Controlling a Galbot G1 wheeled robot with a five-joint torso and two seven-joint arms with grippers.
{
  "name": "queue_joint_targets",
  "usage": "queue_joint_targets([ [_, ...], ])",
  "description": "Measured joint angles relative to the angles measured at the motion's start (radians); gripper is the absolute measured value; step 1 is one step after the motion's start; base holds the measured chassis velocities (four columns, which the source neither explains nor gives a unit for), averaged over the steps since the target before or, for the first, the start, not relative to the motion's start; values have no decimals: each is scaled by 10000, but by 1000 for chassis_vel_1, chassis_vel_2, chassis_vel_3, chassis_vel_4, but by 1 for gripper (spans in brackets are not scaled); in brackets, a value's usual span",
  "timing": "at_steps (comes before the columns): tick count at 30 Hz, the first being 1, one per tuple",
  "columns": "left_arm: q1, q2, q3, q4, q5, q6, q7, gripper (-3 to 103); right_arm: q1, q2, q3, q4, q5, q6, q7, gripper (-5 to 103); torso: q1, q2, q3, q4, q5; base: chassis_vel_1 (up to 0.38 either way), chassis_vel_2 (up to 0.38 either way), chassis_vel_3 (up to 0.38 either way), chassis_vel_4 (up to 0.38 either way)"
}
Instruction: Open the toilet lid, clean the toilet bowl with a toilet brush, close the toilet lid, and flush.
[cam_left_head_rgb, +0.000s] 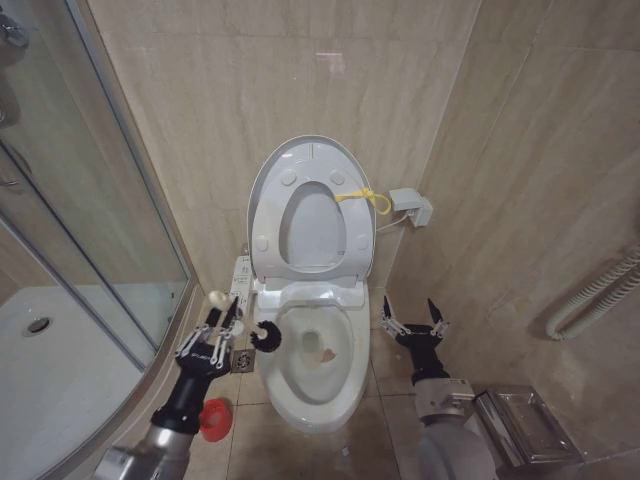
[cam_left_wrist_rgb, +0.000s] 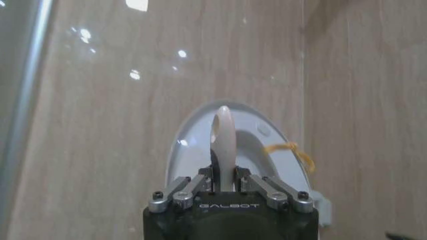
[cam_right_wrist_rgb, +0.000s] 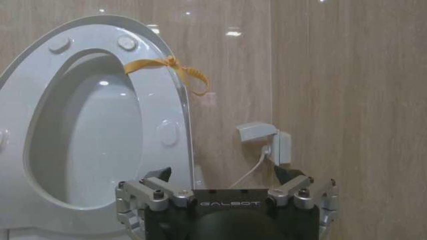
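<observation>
holding the toilet brush (cam_left_head_rgb: 238, 322) by its thin white handle, the left gripper (cam_left_head_rgb: 226, 322) is clenched on the stick just left of the toilet bowl (cam_left_head_rgb: 312, 400). the dark brush head hangs over the bowl's left rim, not yet down in the basin. in the left wrist view the handle stands straight up between the closed fingers (cam_left_wrist_rgb: 257, 186). the toilet lid (cam_left_head_rgb: 268, 180) and the ring seat (cam_left_head_rgb: 352, 245) are both raised against the tiled wall (cam_left_head_rgb: 200, 90), the yellow cord loop (cam_left_head_rgb: 365, 197) at their right edge. the brush's red holder (cam_left_head_rgb: 213, 418) sits on the floor beside the left arm. the right gripper (cam_left_head_rgb: 412, 322) waits with its fingers spread apart, empty, just right of the bowl.

judging from this, the scrubbing step is just beginning. doing it well would mean keeping a firm grip so the thin handle does not twist, lowering the head inside the rim before sweeping, and reaching the brownish mark (cam_left_head_rgb: 320, 354) at the bottom of the basin. the raised seat looks close behind, so strokes should stay low.
</observation>
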Motion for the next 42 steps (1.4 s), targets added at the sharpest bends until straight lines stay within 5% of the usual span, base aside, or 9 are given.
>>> queue_joint_targets([
  [9,-2097,901,1030,1820,-715,101,221,19,0,1,1,0,0,0,0,100,1,0,1,-1,0,0,0,0,0],
  [18,-3793,1036,2677,3126,-1069,226,250,19,0,1,1,0,0,0,1,100,1,0,1,1,2,0,0,0,0],
  [32,-7463,312,5456,6970,-1077,-221,210,19,0,0,1,0,0,0,1,100,1,-1,1,2,3,0,0,0,0],
  [42,-8631,-644,6841,9002,-1058,-636,292,19,0,0,0,0,0,0,1,100,1,-1,0,-2,3,0,0,0,0],
])
